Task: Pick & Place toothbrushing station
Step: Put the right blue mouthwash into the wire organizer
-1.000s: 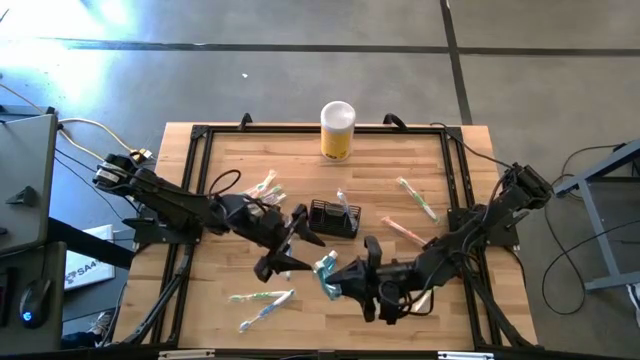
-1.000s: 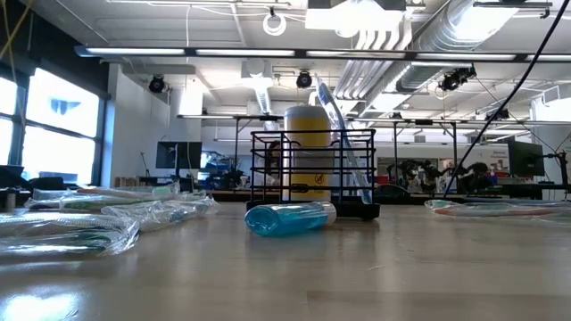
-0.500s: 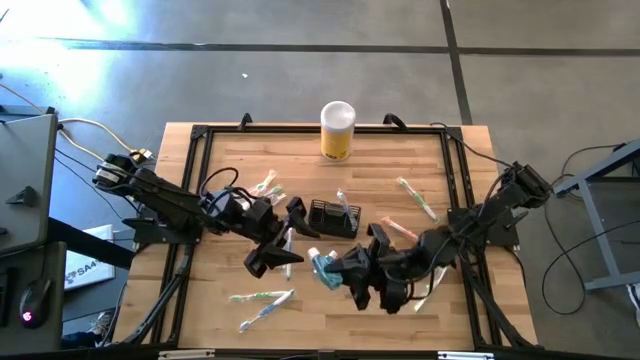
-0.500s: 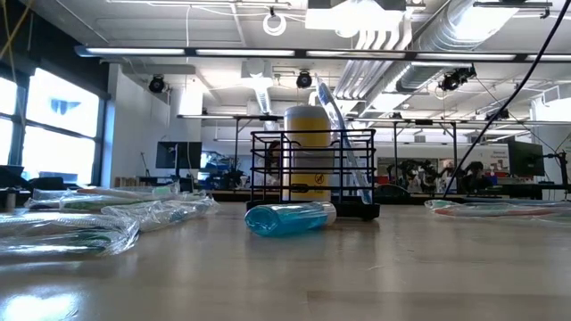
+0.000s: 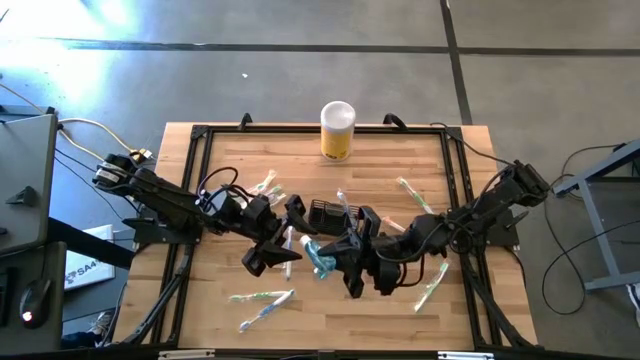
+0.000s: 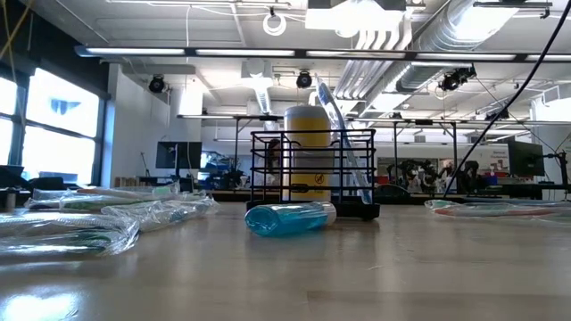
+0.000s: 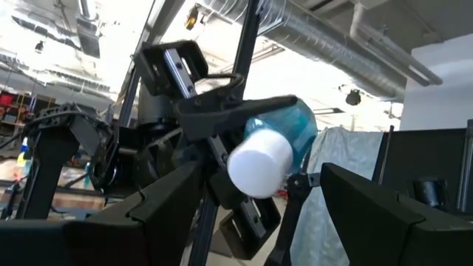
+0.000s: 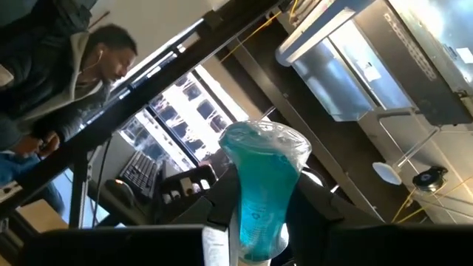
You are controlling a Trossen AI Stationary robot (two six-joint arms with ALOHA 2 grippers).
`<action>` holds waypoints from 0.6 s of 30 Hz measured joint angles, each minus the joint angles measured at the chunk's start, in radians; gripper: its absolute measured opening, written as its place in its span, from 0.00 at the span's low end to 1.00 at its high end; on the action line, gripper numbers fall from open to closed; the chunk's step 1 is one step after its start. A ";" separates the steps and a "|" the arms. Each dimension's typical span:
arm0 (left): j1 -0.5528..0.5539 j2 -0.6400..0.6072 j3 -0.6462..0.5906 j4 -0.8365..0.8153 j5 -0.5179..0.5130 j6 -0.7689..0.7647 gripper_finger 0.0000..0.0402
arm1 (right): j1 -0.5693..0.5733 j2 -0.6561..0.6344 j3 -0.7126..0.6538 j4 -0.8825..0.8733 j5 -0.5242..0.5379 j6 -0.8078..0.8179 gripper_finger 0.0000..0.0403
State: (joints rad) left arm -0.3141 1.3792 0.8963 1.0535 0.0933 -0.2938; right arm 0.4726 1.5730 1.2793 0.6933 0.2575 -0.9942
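Right gripper [image 5: 335, 257] is clamped on the blue bottle [image 5: 321, 258] just in front of the black mesh caddy [image 5: 328, 215] at table centre, while the left gripper [image 5: 283, 243] gapes empty alongside.

Overhead camera looks straight down on the whole table [image 5: 400, 305]; a table-height camera faces level across it. Both show the black wire caddy [image 5: 326, 214]. Wrist cameras tilt up, close on a blue bottle [image 8: 262, 188].

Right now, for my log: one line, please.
right gripper: grips bottle | left gripper: open, facing it | caddy: on table
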 joint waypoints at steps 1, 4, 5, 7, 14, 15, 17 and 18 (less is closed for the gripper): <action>0.000 0.000 0.000 0.002 -0.001 0.000 0.69 | -0.002 0.000 0.000 0.000 -0.003 0.001 0.17; 0.000 0.000 0.000 0.003 -0.014 0.023 0.69 | -0.002 0.000 0.000 0.000 -0.005 0.003 0.17; 0.000 0.000 0.000 0.004 -0.021 0.037 0.69 | -0.002 0.000 0.000 0.000 -0.005 0.003 0.17; 0.000 0.000 0.000 0.005 -0.026 0.064 0.68 | -0.002 0.000 0.000 0.000 -0.005 0.003 0.17; 0.000 0.000 0.000 0.013 -0.029 0.116 0.62 | -0.004 0.000 0.000 0.000 -0.006 0.003 0.17; 0.000 0.000 0.000 0.013 -0.028 0.117 0.61 | -0.004 0.000 0.000 0.000 -0.005 0.003 0.17; 0.000 0.000 0.000 0.014 -0.028 0.123 0.59 | -0.004 0.000 0.000 -0.001 -0.005 0.002 0.17; 0.000 0.000 0.000 0.014 -0.028 0.134 0.58 | -0.004 0.000 0.000 0.000 -0.005 0.002 0.17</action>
State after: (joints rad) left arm -0.3138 1.3792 0.8967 1.0679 0.0650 -0.1598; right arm 0.4683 1.5734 1.2793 0.6930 0.2527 -0.9924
